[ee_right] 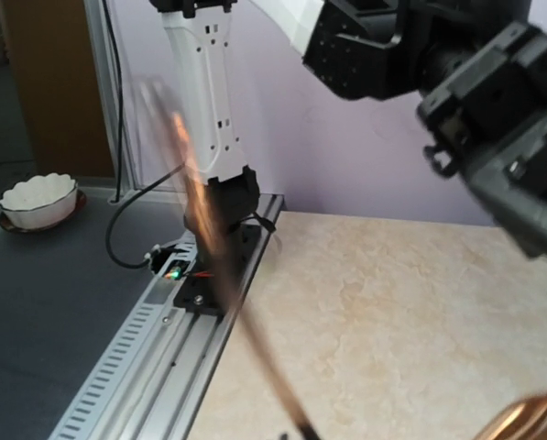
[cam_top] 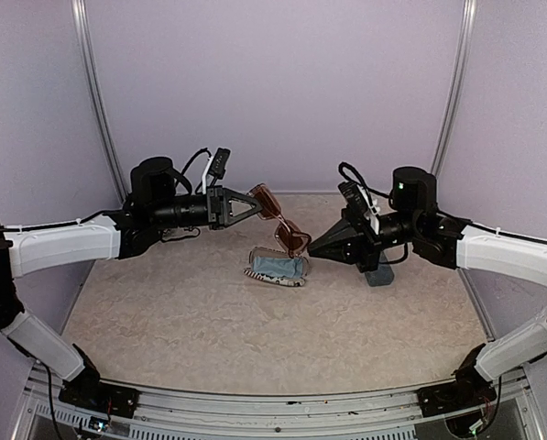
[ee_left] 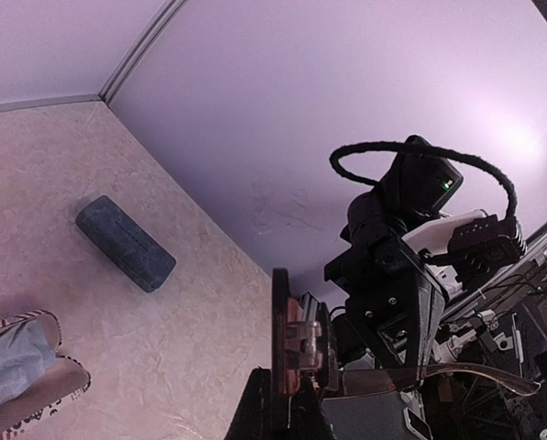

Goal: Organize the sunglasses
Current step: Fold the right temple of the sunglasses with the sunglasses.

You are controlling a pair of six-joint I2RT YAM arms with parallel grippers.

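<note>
Holding the brown sunglasses in midair over the tabletop, just above the striped pouch. Pinching the frame's upper end in the left gripper, pressed together on it. Running the long axis diagonally: high end up-left at the left gripper, low end down-right at the right gripper. Meeting that low end with the right gripper, pressed together too; cannot tell whether catching a temple or only touching. Judging the coming move as a handover to the right gripper, low end leading, right gripper sitting nearer the pouch, left one steering tilt from above.
</note>
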